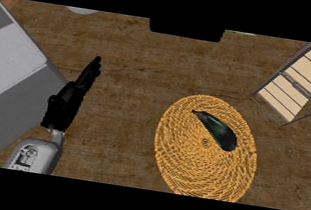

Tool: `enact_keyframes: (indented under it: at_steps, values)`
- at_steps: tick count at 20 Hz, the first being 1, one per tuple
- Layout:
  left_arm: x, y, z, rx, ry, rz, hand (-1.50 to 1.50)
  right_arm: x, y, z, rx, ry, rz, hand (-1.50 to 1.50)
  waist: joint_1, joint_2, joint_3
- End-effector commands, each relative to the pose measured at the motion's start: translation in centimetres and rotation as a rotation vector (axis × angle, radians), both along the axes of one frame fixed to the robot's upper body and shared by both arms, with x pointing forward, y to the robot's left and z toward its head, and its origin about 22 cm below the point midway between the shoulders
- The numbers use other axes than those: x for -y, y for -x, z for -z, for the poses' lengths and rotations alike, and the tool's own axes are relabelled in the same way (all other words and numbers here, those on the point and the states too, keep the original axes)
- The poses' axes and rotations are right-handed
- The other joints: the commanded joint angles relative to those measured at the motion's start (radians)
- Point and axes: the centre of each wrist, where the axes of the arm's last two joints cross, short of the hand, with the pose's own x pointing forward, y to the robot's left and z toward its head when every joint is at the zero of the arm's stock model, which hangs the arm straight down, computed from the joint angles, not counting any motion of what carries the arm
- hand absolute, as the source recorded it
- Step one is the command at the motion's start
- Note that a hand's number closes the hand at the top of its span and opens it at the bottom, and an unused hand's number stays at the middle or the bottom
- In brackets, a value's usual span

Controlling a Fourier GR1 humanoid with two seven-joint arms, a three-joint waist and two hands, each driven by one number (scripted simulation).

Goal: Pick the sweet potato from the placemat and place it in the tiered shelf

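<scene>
A dark, tapered sweet potato (216, 130) was seen on the woven oval placemat (194, 168). The wire-framed tiered shelf (305, 81) stood at two o'clock. The left hand (79, 88) was held straight-fingered, grasping nothing.

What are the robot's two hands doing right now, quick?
Left hand: open, fingers straight, holding nothing, resting at the view's left.
Right hand: not in view, so it cannot be told.

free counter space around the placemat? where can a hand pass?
Bare counter lies between the left hand and the woven placemat, and across the stretch above the placemat toward the black object at the top edge. A narrower bare gap separates placemat from tiered shelf. The dark sweet potato occupies the placemat's upper right.
</scene>
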Motion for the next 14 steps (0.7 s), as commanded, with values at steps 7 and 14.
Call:
enact_keyframes:
  at_steps: [7,14]
  values:
    - [-0.4,-0.1,0.2,-0.001,0.003,0.004,0.00,0.9,-3.6,0.8,-0.040,-0.142,-0.060,1.50,0.000,0.002,0.000]
    - [-0.7,0.1,-0.3,0.005,0.001,0.009,0.00,1.2,-4.0,2.3,-0.037,0.031,0.225,1.50,0.009,0.006,0.000]
